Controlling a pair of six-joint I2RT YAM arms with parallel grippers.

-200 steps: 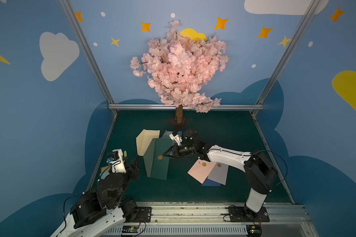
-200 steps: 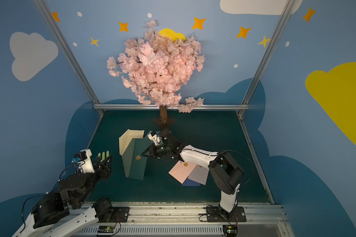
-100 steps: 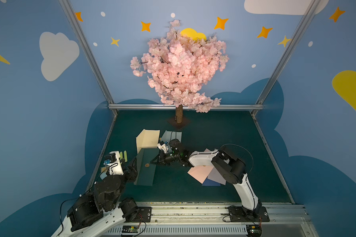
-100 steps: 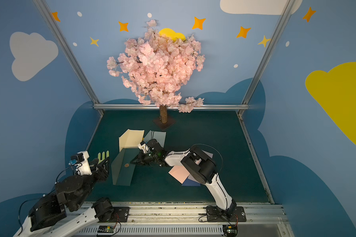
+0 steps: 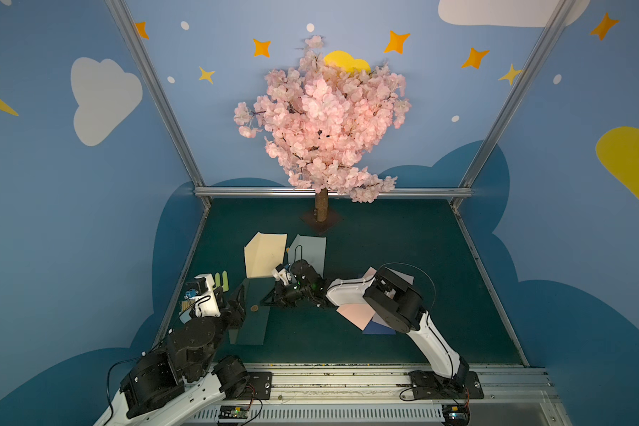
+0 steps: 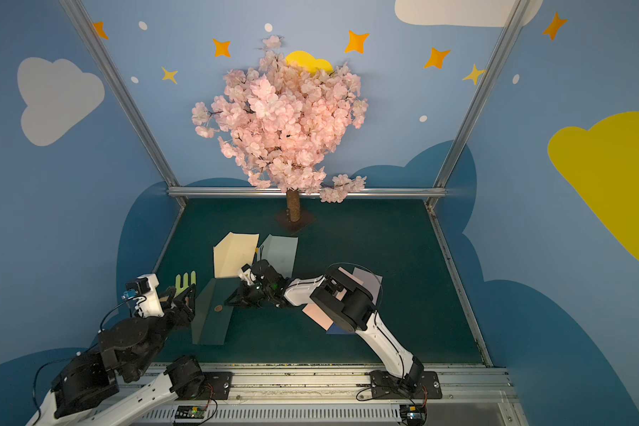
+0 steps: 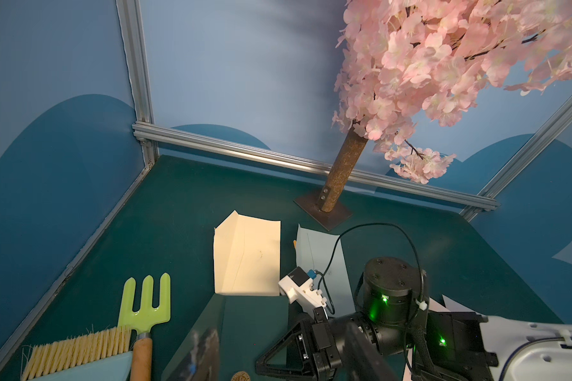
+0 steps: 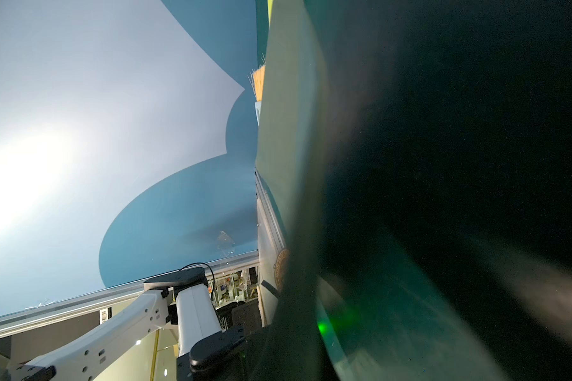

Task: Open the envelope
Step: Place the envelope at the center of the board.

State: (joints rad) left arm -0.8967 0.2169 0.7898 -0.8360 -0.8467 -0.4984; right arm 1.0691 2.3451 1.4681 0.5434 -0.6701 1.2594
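The dark green envelope (image 5: 249, 324) (image 6: 211, 324) lies low at the front left of the table, its face with the brown round seal (image 5: 254, 307) (image 7: 240, 376) turned up. Its left strip looks raised. My right gripper (image 5: 265, 302) (image 6: 230, 302) reaches in low from the right, turned on its side, and is shut on the envelope's right edge just beside the seal. In the right wrist view the envelope (image 8: 288, 132) shows edge-on beside the blurred fingers. My left gripper (image 5: 238, 302) (image 6: 181, 297) (image 7: 279, 339) is part open high above the envelope's left side and holds nothing.
A cream envelope (image 5: 264, 254) and a pale blue one (image 5: 310, 250) lie behind. Pink and blue sheets (image 5: 358, 313) lie under the right arm. A green hand rake (image 7: 146, 303) and a brush (image 7: 76, 346) sit by the left wall. The blossom tree (image 5: 321, 210) stands at the back.
My right gripper has carried the green envelope toward the front left and lowered it near the table. The left gripper has hardly moved and is still high above the envelope's left side.
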